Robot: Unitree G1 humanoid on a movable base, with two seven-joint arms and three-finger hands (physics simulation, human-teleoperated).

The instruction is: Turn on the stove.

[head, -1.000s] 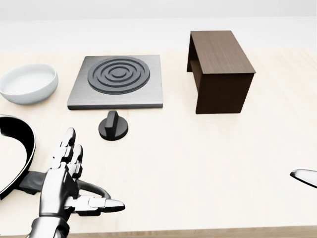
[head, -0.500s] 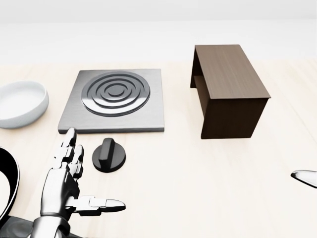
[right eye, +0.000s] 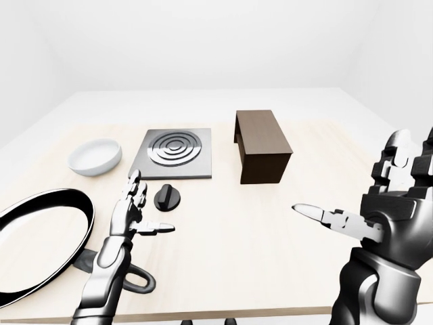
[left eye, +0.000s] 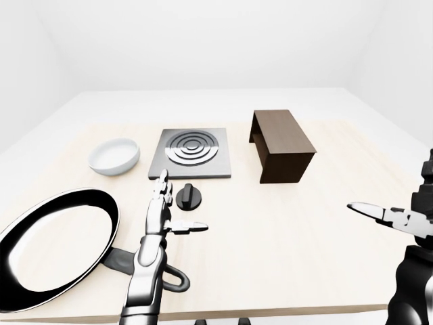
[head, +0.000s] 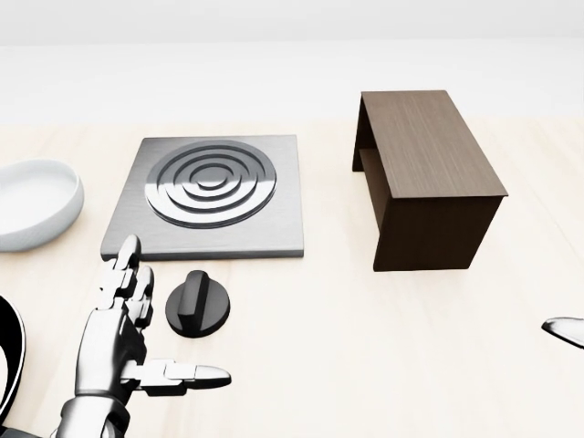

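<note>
Left hand (head: 128, 351) spread open just left of the black knob (head: 198, 305), fingers (head: 128, 274) apart and pointing up the head view, thumb stretched out below the knob; touching nothing. Right hand (right eye: 379, 203) also open, fingers apart, well right of the knob. Frying pan (left eye: 54, 247) down-left of the knob, empty. Stove (head: 210, 193) just above the knob. White bowl (head: 32, 203) left of the stove, empty. Brown wooden box (head: 424, 173) up-right of the knob. No legible writing anywhere.
</note>
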